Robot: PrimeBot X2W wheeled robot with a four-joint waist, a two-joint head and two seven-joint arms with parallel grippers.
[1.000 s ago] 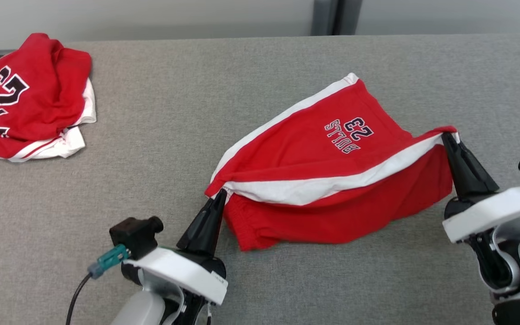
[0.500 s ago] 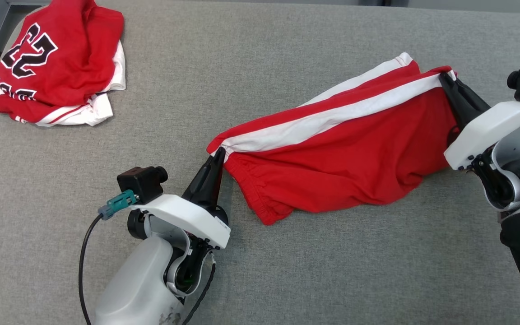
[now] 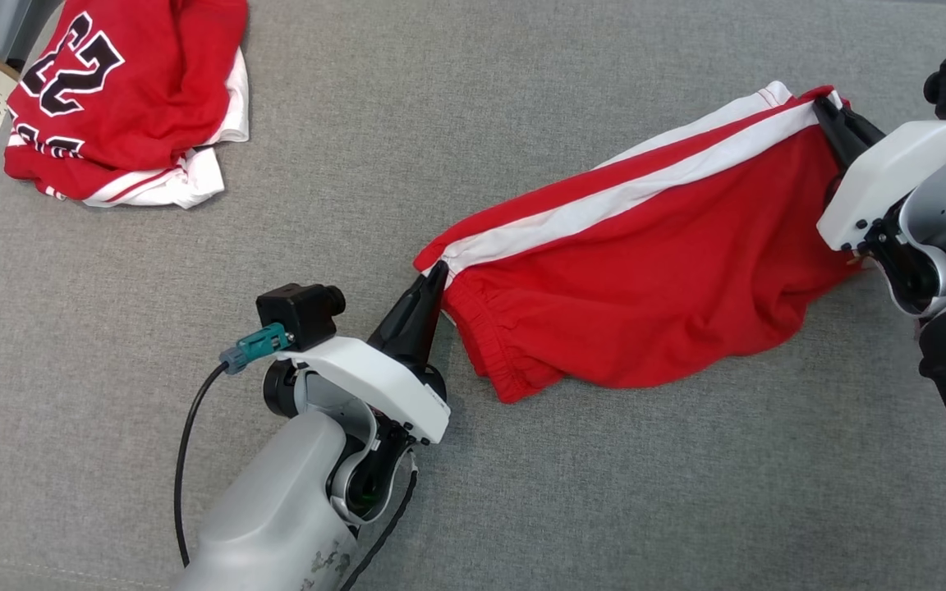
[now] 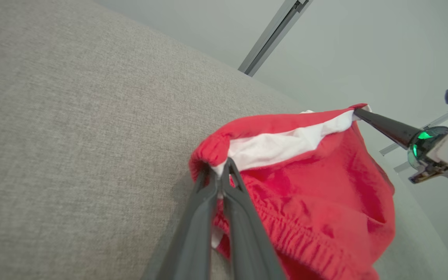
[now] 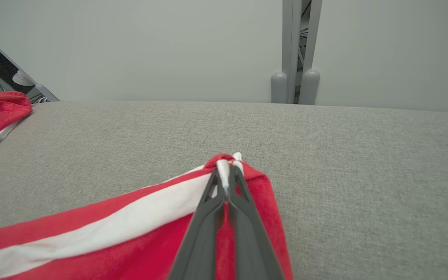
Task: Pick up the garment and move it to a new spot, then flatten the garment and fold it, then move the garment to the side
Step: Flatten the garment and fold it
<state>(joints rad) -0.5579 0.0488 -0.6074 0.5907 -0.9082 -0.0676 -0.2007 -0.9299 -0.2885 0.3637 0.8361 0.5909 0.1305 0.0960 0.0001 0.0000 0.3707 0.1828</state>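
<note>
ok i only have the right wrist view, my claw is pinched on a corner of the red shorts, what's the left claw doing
observer: The left claw is shut on the shorts too, at the corner where the white stripe meets the elastic waistband.
operator: so is the cloth hanging free between them
observer: Only partly. The striped edge runs taut from it to the right claw, but the red part below sags and seems to rest on the grey surface.
operator: and that red bit at my left edge
observer: That is a crumpled jersey with a large black and white number on it, lying well apart from the shorts.
</note>
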